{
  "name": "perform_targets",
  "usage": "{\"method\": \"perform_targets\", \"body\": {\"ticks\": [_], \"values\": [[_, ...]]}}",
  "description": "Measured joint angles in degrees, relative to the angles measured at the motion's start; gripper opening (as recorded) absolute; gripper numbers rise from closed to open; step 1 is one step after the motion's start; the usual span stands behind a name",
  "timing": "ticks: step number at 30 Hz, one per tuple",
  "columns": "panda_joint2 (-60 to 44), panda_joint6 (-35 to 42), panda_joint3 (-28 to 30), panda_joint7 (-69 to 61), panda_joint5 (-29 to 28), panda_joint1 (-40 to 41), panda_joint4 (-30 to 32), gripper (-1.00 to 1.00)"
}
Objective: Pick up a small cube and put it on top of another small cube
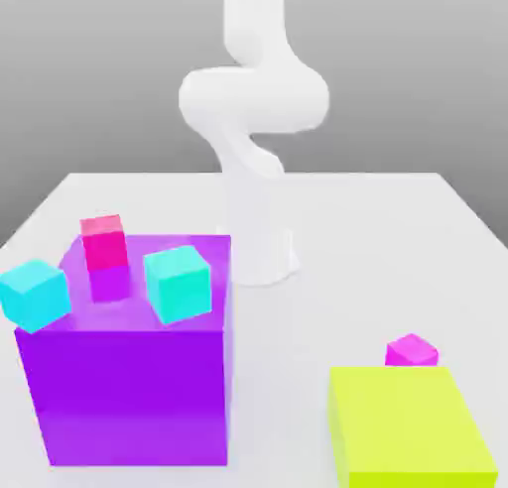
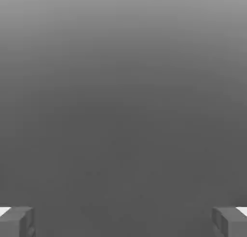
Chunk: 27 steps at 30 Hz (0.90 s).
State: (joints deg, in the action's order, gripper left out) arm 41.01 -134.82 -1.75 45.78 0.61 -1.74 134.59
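Small cube (image 1: pixel 411 351): bright magenta, on the white table (image 1: pixel 397 228), at about 4 o'clock in the exterior view. Only its top and a strip of its front faces show above the yellow-green block (image 1: pixel 407 427), which stands in front of it.
Orientation: equal-sided, no long axis; sits flat, turned slightly so one vertical edge faces the camera.
Another small cube (image 1: pixel 103 241): crimson-pink with a lighter pink top, on top of the big purple block (image 1: pixel 134 362), near that block's far corner, at about 9 o'clock in the exterior view. Upright and level.
Gripper (image 2: pixel 123 221): in the hand view two grey fingertips (image 2: pixel 17 221) stand at opposite edges, spread wide apart, with nothing between them and nothing touched; plain grey background beyond.
Small cube relative to gripper: cannot tell; the magenta cube lies at about 4 o'clock from the arm's base, well apart from it.
Arm (image 1: pixel 253 109): white, rising from the table's far middle, at 12 o'clock.
Cyan cubes: one (image 1: pixel 178 284) on the purple block's top, tilted, near its front edge; one (image 1: pixel 35 294) at the block's upper corner on the exterior view's left, tilted.
Yellow-green block: on the table at about 5 o'clock.
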Motion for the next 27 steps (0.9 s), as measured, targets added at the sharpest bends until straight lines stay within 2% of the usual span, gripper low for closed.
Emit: {"method": "perform_targets", "body": {"ticks": [12,20,23,27], "values": [[-25.5,-15.9,-10.6,1.2,1.2,-9.1,14.4,0.00],[-42.4,-26.3,-16.3,5.6,-3.1,-15.9,23.6,0.00],[-48.8,-30.9,-13.5,9.8,-8.8,-18.1,23.5,0.00],[-57.1,-37.4,-6.0,15.1,-15.8,-24.1,22.0,0.00]]}}
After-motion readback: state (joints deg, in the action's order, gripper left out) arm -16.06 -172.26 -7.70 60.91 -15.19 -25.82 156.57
